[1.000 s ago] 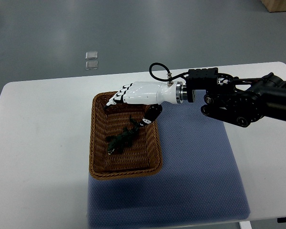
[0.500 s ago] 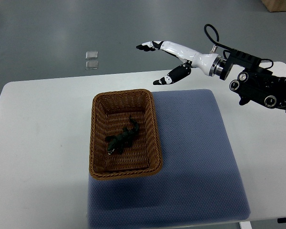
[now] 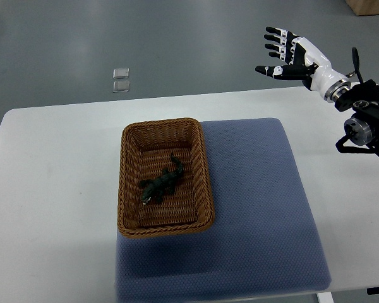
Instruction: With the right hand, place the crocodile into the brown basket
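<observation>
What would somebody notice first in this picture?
Probably the dark green toy crocodile lying inside the brown woven rectangular basket, which sits on the left edge of the blue-grey fabric mat on the white table. Next comes the white and black right robot hand, raised at the top right with fingers spread and holding nothing.

One crocodile (image 3: 162,183), one basket (image 3: 122,177), one mat (image 3: 259,208)

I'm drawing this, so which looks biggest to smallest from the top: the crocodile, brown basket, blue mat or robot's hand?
1. blue mat
2. brown basket
3. crocodile and right hand: these look about alike, and the hand may be nearer the camera, so I won't rank them.
</observation>
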Available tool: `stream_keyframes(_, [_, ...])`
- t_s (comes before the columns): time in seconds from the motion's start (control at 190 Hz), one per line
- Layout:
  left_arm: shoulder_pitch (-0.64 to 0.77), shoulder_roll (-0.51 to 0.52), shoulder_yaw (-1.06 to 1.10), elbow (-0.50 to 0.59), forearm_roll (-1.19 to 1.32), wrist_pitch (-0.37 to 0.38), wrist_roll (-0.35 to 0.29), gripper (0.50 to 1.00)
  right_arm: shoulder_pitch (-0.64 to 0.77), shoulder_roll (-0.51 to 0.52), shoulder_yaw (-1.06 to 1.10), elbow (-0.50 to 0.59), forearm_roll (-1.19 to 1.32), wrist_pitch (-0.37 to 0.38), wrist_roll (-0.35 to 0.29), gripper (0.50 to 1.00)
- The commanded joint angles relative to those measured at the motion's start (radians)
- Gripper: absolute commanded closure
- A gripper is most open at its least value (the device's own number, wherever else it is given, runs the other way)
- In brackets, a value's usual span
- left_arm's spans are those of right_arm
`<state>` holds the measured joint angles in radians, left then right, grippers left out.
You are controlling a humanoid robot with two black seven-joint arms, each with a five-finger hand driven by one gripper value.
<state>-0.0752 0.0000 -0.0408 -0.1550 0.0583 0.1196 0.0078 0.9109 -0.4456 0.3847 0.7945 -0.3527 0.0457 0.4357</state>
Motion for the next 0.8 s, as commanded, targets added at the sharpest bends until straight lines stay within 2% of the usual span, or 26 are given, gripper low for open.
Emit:
stream_keyframes(0.0, [0.0, 0.0, -0.001, 0.0, 0.0, 0.0, 0.0, 0.5, -0.026, -0.008, 0.002, -0.003, 0.063, 0.0, -0.037, 0.603])
stream_keyframes(0.247, [0.0, 0.0, -0.001, 0.0, 0.0, 0.0, 0.0, 0.5, -0.058, -0.025, 0.006, -0.003, 0.264, 0.002, -0.132, 0.603])
stream_keyframes(0.574, [0.0, 0.0, -0.001, 0.002, 0.0, 0.0, 0.0, 0.5, -0.107, -0.041, 0.006, 0.0, 0.351, 0.002, -0.135, 0.603])
stream_keyframes(0.626, [0.0, 0.0, -0.001, 0.0, 0.0, 0.0, 0.001, 0.5, -0.115, -0.039, 0.006, -0.001, 0.351, -0.003, -0.124, 0.599])
stream_keyframes(0.653, [-0.002, 0.0, -0.001, 0.0, 0.0, 0.0, 0.0, 0.5, -0.118, -0.038, 0.007, -0.001, 0.35, -0.003, -0.126, 0.581])
stream_keyframes(0.795, [0.0, 0.0, -0.001, 0.0, 0.0, 0.0, 0.0, 0.5, -0.127, -0.038, 0.006, -0.003, 0.351, -0.001, -0.126, 0.576])
